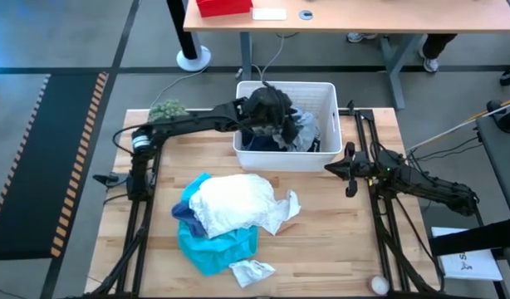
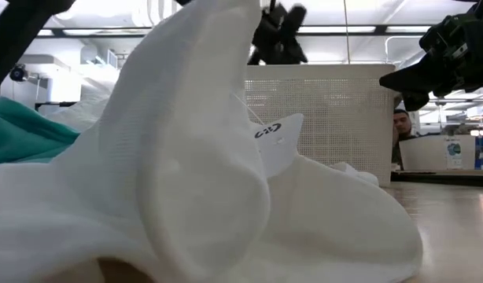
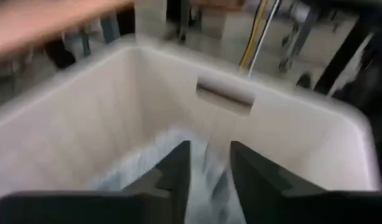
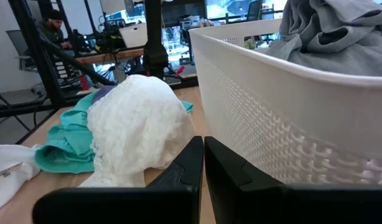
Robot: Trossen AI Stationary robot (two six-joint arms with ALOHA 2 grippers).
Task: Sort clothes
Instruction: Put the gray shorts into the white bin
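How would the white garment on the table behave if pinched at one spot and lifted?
Probably floppy: the white garment lies crumpled in soft folds. Likely light, thin knit. It rests on the turquoise garment, so it may drag that along.

Perforated matt white plastic bin (image 1: 325, 154), soft cloth garments (image 1: 230, 203) on a pale, smooth wooden table (image 1: 338, 241)
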